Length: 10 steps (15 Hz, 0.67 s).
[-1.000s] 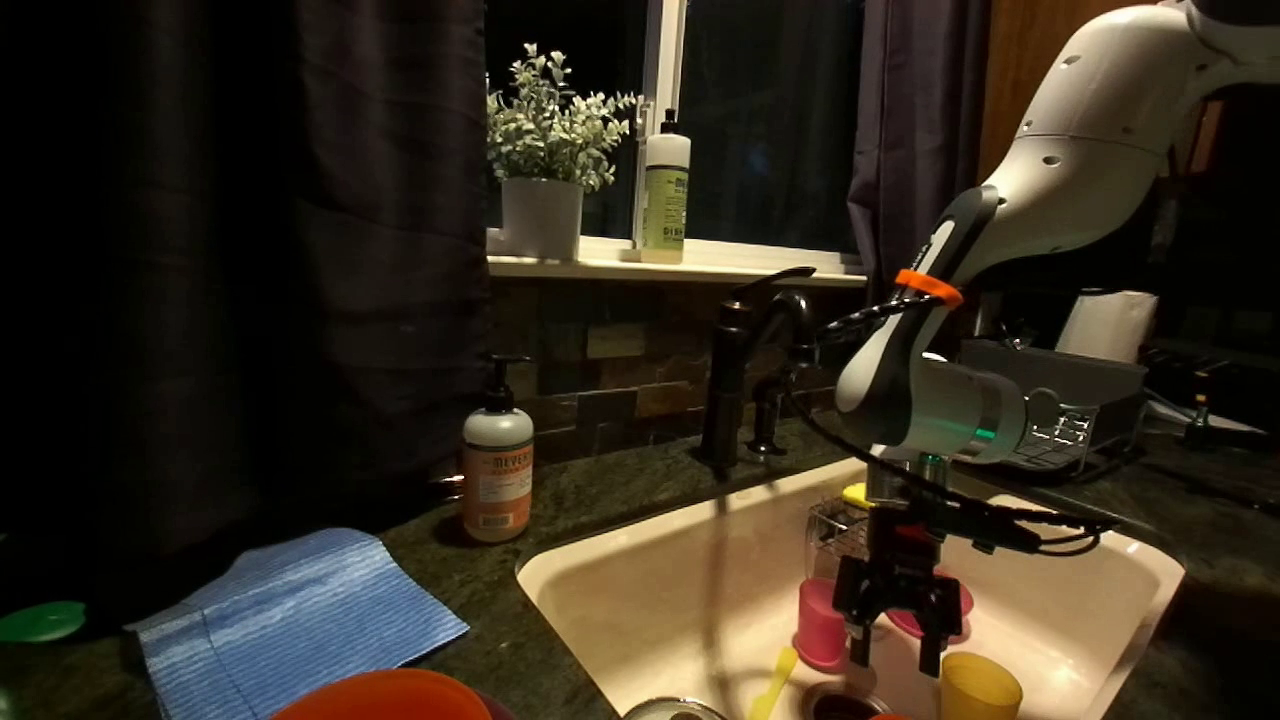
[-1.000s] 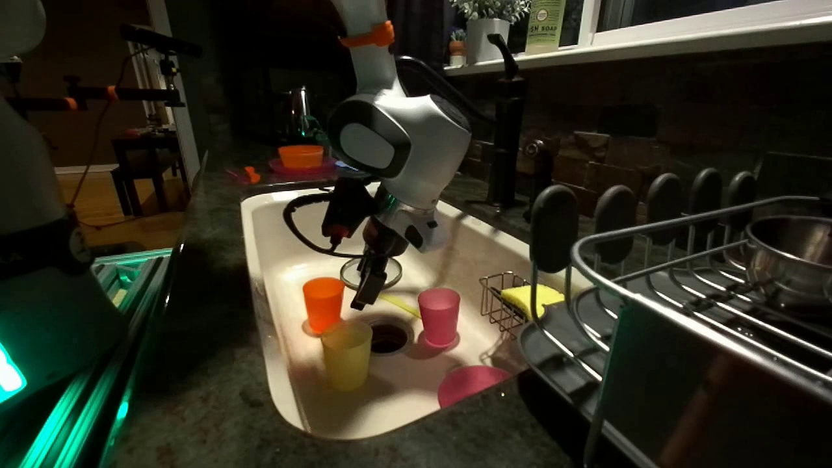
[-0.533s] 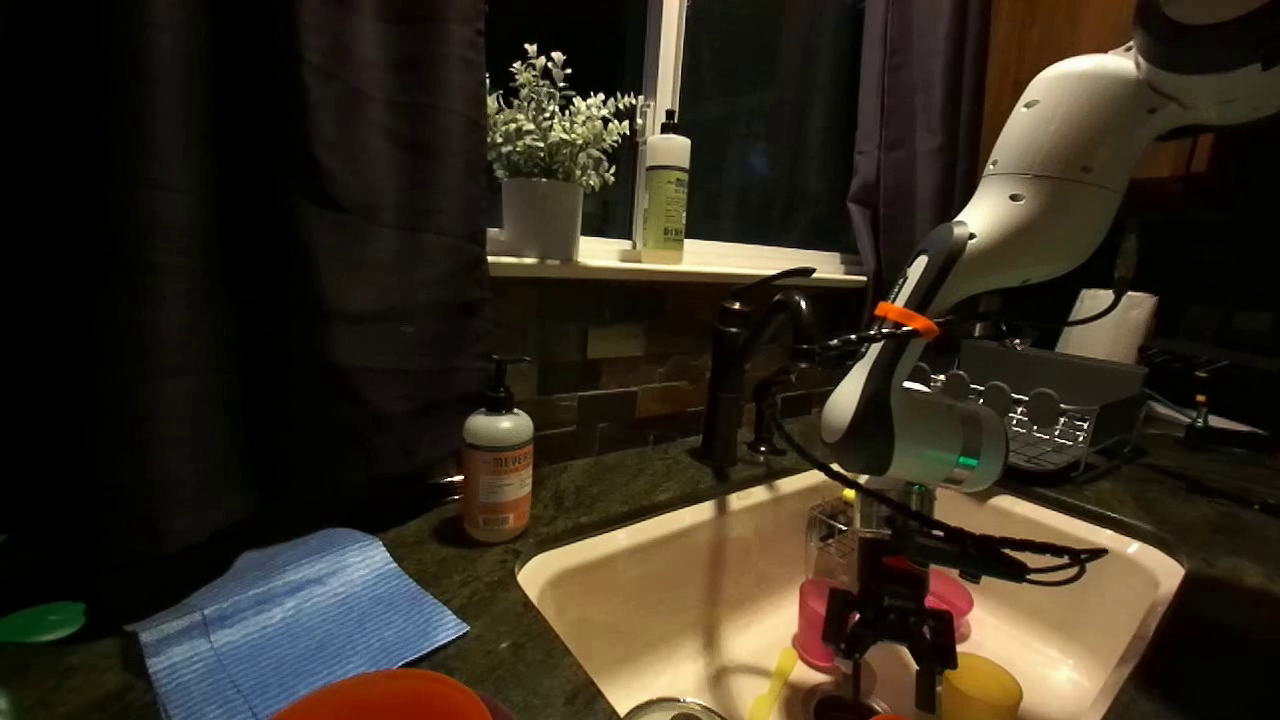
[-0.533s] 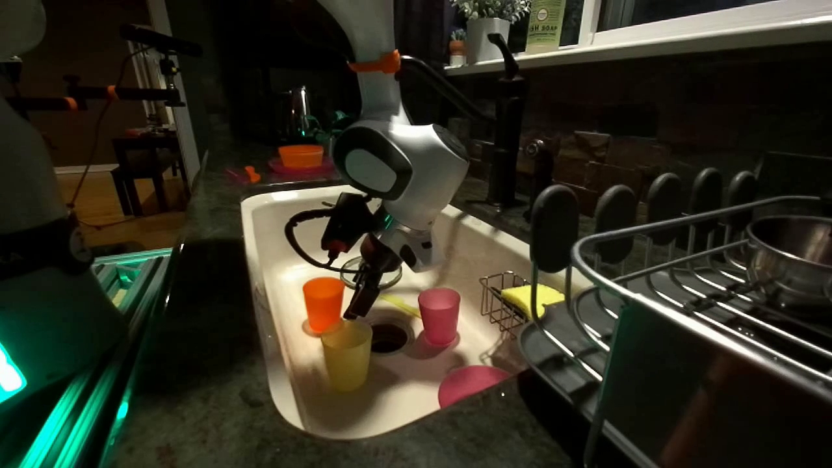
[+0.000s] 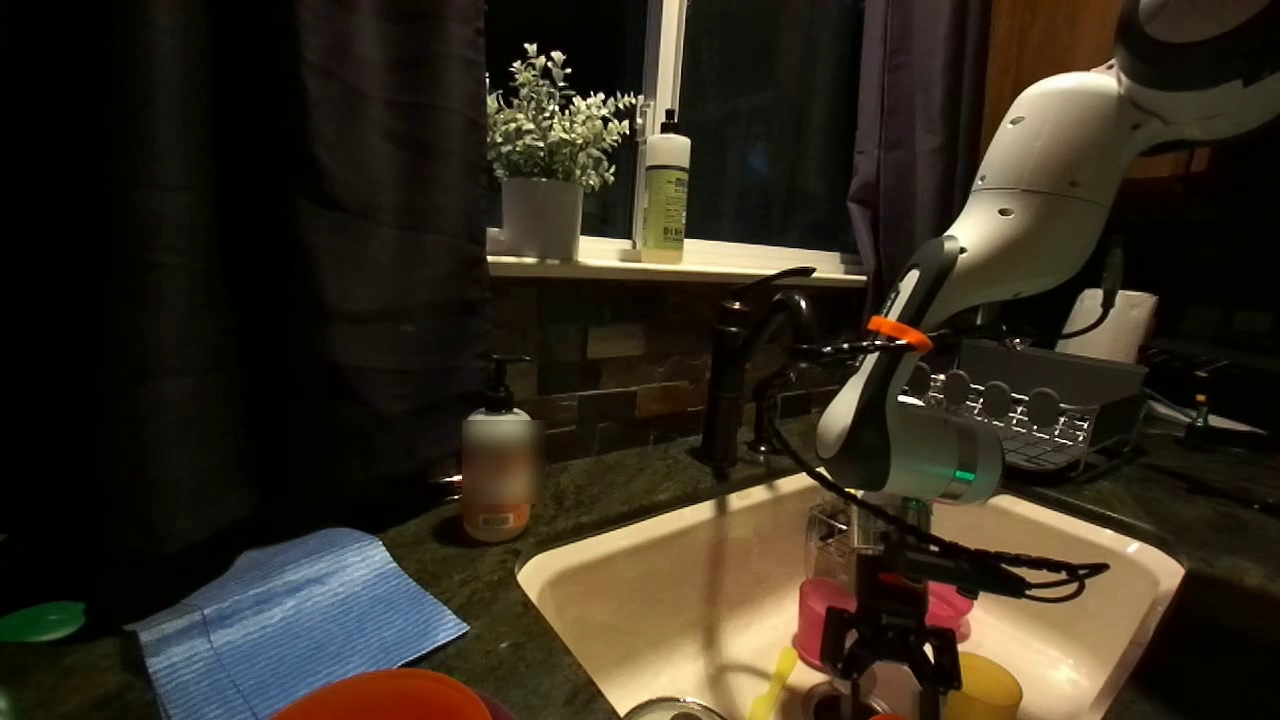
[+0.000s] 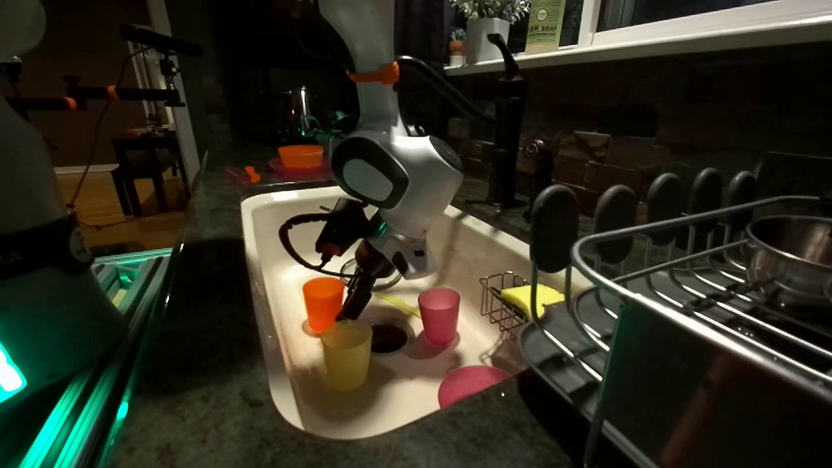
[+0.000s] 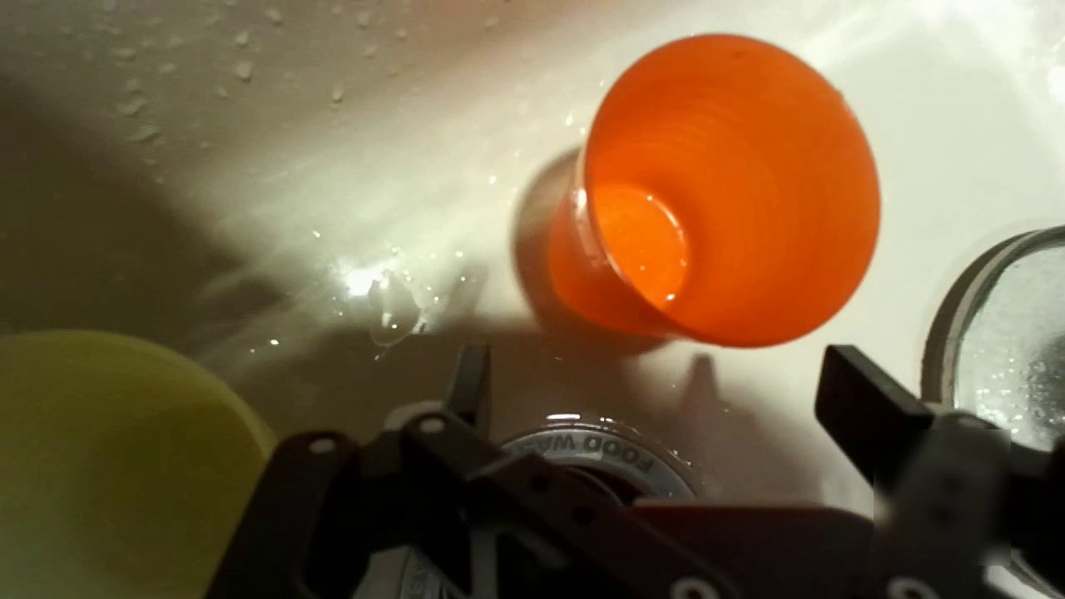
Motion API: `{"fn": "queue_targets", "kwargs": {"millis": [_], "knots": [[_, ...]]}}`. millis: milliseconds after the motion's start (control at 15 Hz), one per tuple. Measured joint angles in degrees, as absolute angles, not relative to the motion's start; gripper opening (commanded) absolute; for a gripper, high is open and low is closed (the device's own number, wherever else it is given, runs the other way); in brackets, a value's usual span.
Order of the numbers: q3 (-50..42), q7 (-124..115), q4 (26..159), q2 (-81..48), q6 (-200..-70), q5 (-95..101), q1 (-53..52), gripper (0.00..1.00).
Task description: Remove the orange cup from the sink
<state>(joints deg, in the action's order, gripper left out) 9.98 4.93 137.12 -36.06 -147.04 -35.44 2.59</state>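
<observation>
Gripper (image 7: 661, 383) low in wrist view, fingers (image 7: 865, 408) spread apart, smooth round-mouthed orange cup (image 7: 740, 183) upper right, in an exterior view ribbed blue cloth (image 5: 300, 620) lower left, in an exterior view orange cup centre-left, upright in glossy cream sink (image 6: 400, 403)

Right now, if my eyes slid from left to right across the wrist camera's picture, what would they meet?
Yellow cup → orange cup → clear round lid-like piece, cut off by the picture's right edge.

The drain (image 7: 595, 447) reads "FOOD WA", the sill bottle (image 6: 545, 28) "DISH SOAP".
</observation>
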Motion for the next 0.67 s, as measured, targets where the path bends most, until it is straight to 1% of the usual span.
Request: {"fn": "queue_targets", "kwargs": {"millis": [667], "knots": [[10.1,0.0,135.8,-38.8,-147.0,-35.4,2.2,1.00]]}}
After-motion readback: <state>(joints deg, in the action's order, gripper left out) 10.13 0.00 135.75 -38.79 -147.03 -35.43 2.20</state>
